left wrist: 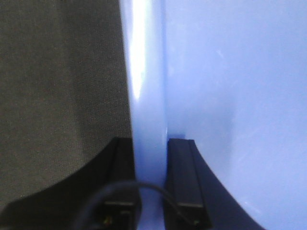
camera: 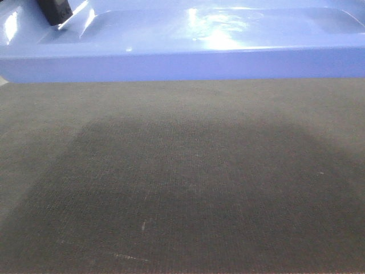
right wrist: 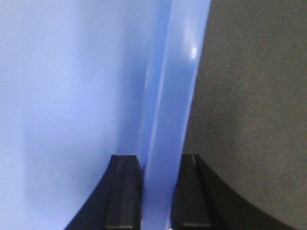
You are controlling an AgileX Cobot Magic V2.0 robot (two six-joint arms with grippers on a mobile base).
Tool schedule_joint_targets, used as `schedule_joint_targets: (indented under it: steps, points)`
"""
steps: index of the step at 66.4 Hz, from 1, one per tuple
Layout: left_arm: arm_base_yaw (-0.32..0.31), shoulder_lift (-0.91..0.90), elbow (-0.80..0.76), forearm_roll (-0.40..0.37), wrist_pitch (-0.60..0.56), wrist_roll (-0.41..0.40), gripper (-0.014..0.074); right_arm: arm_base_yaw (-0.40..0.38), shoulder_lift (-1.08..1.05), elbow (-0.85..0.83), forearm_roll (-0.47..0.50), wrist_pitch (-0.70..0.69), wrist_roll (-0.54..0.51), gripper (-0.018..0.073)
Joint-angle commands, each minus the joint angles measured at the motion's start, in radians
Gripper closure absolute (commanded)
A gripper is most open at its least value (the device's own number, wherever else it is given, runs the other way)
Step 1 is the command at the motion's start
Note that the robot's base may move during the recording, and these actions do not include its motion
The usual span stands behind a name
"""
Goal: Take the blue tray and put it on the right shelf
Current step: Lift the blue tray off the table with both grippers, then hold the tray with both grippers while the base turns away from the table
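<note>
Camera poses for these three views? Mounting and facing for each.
Front-facing: well above the table, looking down across the carpeted table at the near rim of the blue tray; one gripper finger top left.
Left wrist: behind the left gripper, looking along its fingers, shut on the tray rim.
Right wrist: same for the right gripper, on the opposite rim.
All three share tray and table.

Between the black fingers (left wrist: pixel 184 177) of the left gripper (left wrist: pixel 150 160) runs the glossy periwinkle rim of the blue tray (camera: pixel 182 63), streaked with white glare. Outside the right gripper's (right wrist: pixel 160 177) black fingers (right wrist: pixel 124 191) lies dark grey, finely woven carpet (right wrist: pixel 254 120).
</note>
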Motion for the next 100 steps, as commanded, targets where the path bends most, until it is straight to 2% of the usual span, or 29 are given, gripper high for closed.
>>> schedule_joint_targets:
  steps: [1, 100]
  points:
    - [-0.005, -0.027, -0.024, 0.078, 0.113, 0.02, 0.0645, -0.008, -0.018, -0.027, -0.086, -0.021, -0.026, 0.0496]
    - [-0.005, -0.027, -0.024, 0.055, 0.113, 0.02, 0.0645, -0.008, -0.018, -0.027, -0.086, -0.024, -0.026, 0.0496]
